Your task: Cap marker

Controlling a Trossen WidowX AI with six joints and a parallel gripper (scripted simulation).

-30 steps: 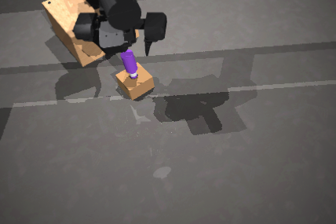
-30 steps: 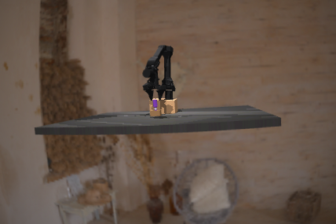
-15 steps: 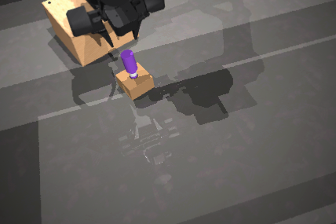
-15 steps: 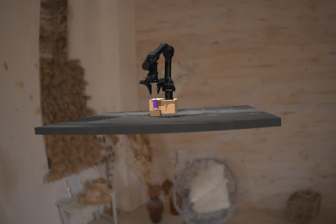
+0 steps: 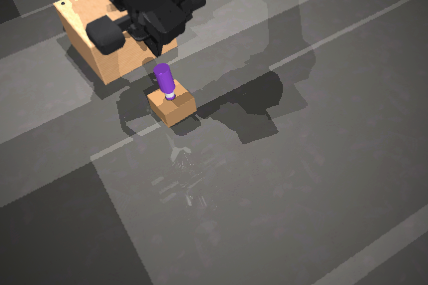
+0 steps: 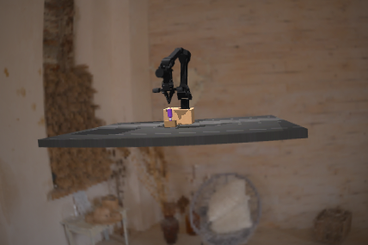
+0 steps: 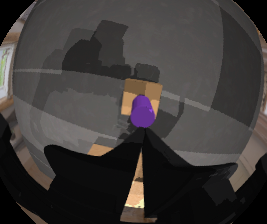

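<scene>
Purple cap (image 5: 163, 77) sits on the marker (image 5: 169, 96), which stands in the small holder block (image 5: 172, 106). Long axis of cap and marker is vertical, closed end of the cap pointing up; in the top view the pair appears to lean toward the upper left, but the exterior view shows it upright. A short white-and-purple band of the marker shows between the cap's lower rim and the block's top face.

Holder block rests on the dark table (image 5: 300, 163), just in front of a larger wooden block (image 5: 100, 43) that carries the arm's base.

Gripper (image 6: 168, 97) hangs above the holder block, clear of the cap with a gap of air between. Jaws are closed all the way and grip nothing. In the wrist view the two dark fingers meet in a point just below the cap's top, with only a thin slit between them.

Arm (image 6: 176, 71) rises from the larger block behind the holder block and folds over forward. Its shadow lies on the table to the right of the holder block.
</scene>
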